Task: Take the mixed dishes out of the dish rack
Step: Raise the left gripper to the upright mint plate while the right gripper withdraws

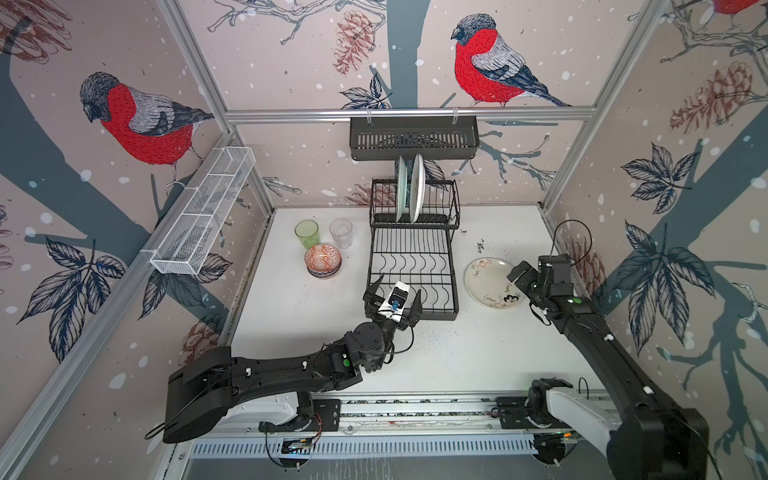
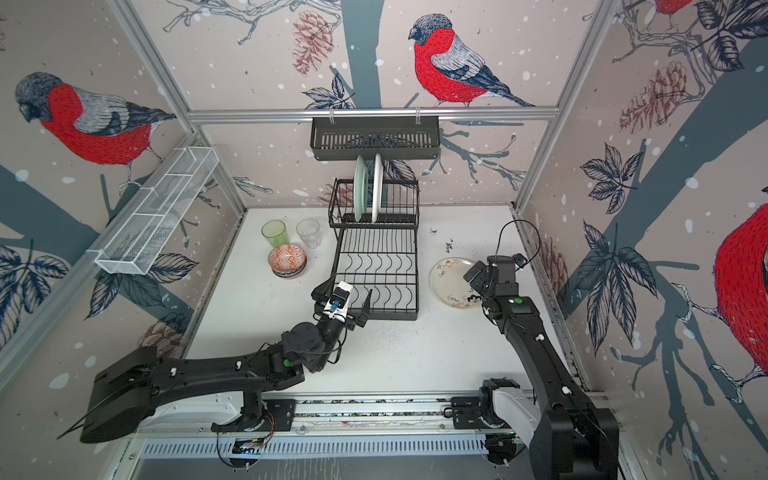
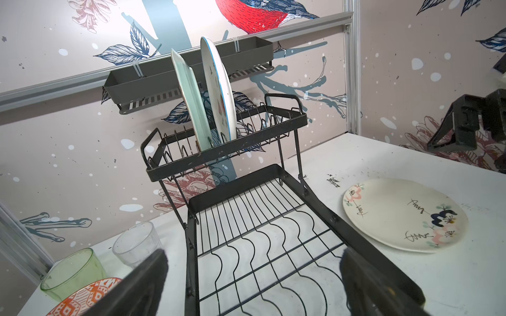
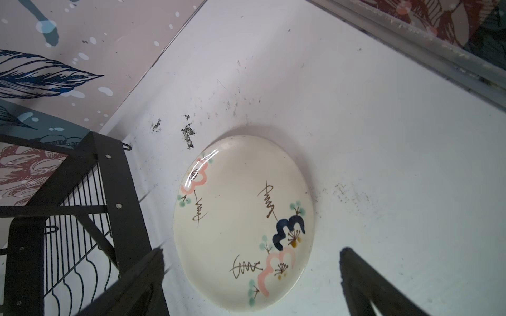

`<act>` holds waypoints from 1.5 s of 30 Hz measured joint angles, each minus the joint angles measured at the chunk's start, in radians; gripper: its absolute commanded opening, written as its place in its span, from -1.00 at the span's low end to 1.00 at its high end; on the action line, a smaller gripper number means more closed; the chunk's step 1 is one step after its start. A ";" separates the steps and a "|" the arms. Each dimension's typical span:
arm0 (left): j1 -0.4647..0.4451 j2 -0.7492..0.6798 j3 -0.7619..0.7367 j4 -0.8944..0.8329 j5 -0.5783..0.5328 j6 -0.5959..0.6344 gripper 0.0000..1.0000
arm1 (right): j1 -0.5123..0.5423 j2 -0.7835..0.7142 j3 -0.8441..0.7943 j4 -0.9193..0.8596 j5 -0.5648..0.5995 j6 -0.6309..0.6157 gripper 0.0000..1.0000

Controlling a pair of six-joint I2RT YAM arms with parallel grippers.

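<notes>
Two plates sit in the dish rack [image 1: 413, 266]: a mint plate [image 1: 400, 193] and a white plate [image 1: 417, 187], on edge in the raised rear tier, upper centre of both top views. Flowered plate [image 1: 492, 282] lies flat on the table [image 1: 457, 357], right of the rack and apart from it. It has brown script-like strokes, not readable. Green tumbler [image 1: 307, 234], clear tumbler [image 1: 340, 232] and stack of bowls [image 1: 323, 259] stand left of the rack. Left gripper [image 1: 395, 297] is at the rack's near left corner, jaws wide apart, empty. Right gripper [image 4: 252, 254] is over the flowered plate's right edge, jaws apart, holding nothing. Black basket [image 1: 413, 139] hangs on the rear rail. White mesh basket [image 1: 203, 212] is at upper left.
</notes>
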 measured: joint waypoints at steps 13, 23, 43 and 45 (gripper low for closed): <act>0.016 0.089 0.253 -0.243 0.015 -0.190 0.96 | 0.021 -0.220 -0.087 0.146 -0.247 -0.111 0.99; 0.150 0.063 0.407 -0.423 0.086 -0.291 0.96 | 0.102 -0.233 -0.056 0.241 -0.330 -0.183 0.99; 0.561 0.285 0.824 -0.665 0.383 -0.481 0.96 | 0.123 -0.249 -0.029 0.192 -0.326 -0.206 0.99; 0.595 0.317 0.859 -0.684 0.421 -0.497 0.96 | 0.123 -0.238 -0.019 0.180 -0.321 -0.209 0.99</act>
